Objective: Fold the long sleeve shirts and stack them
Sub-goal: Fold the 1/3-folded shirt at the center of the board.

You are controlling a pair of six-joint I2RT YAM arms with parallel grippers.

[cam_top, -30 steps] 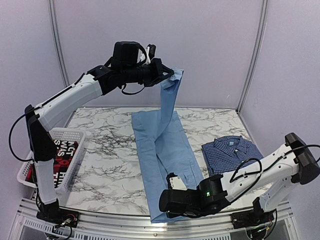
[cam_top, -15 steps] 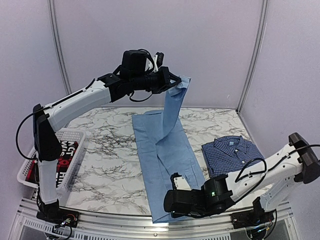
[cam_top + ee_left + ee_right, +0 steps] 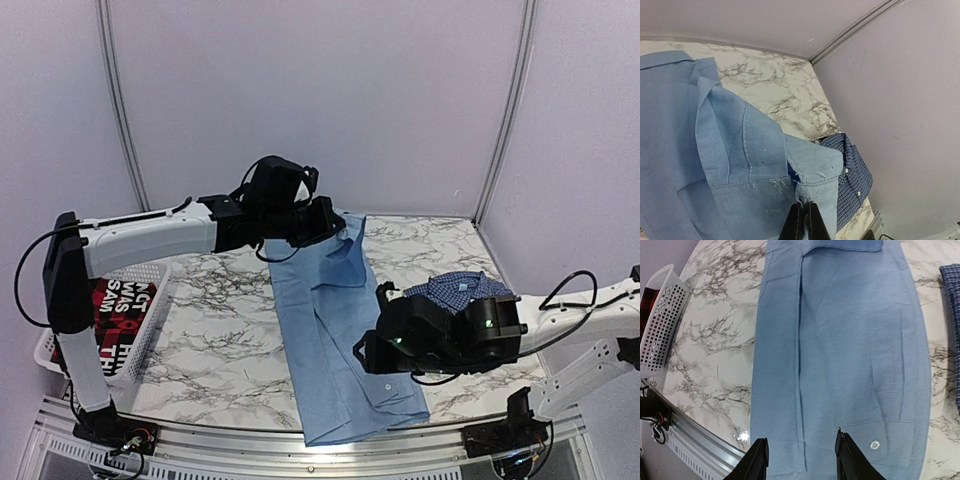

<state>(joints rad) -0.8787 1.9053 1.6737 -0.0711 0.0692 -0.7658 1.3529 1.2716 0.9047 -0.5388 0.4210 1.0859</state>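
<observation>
Left gripper (image 3: 801, 221): fingers pressed together, pinching a fold of the light blue shirt (image 3: 740, 150) near a stitched cuff edge. In the top view the left gripper (image 3: 340, 228) is held well above the far end of the table (image 3: 220, 330), and the pinched cloth drapes from it down onto the rest of the shirt. Faint stitching on the cloth by the fingers, no readable mark.

Right gripper (image 3: 801, 436): fingers spread, nothing between them, hovering above the near end of the shirt. A cuff with one pale button (image 3: 874, 444) lies just beside the right-hand finger. From above, the right gripper (image 3: 365, 355) hangs over the shirt's right edge, its arm showing small green lights.

Light blue shirt (image 3: 330, 350): a long narrow strip laid lengthwise from far edge to near edge in the middle of the marble table, with a lengthwise fold line left of centre (image 3: 850, 340).

Dark blue check shirt (image 3: 460, 285): folded, collar up, on the table right of the blue one and apart from it, partly hidden behind the right arm. Small pale collar tag, too small to read. White buttons visible in the left wrist view (image 3: 850, 175).

White basket (image 3: 140, 300) at the table's left edge holds a red-and-black garment (image 3: 115, 310). Its white block letters read roughly "NOT", "WAS", "SAM" and "TH", with the rest cut off.
</observation>
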